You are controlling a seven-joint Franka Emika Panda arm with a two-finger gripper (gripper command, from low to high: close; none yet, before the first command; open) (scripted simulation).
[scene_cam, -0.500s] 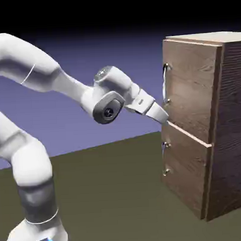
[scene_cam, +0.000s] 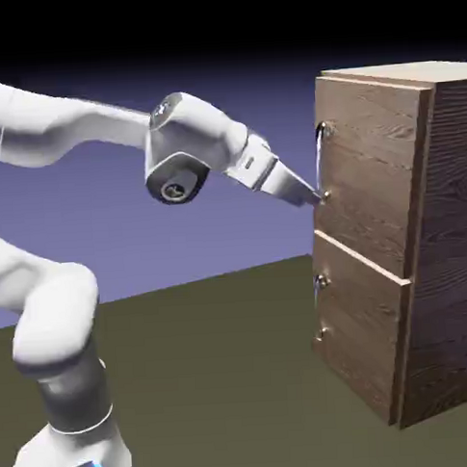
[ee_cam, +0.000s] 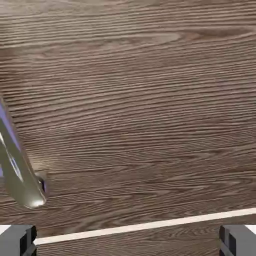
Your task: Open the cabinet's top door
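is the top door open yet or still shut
Shut. In the exterior view the top door sits flush with the cabinet front, no gap at its edges. The open gripper is at its handle, not closed on it.

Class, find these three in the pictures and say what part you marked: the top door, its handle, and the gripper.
top door (scene_cam: 373,162), exterior view, middle of its wood front.
handle (ee_cam: 17,172), hand view, lower stretch of the silver bar.
gripper (scene_cam: 313,197), exterior view, between its fingertips by the handle's lower end.
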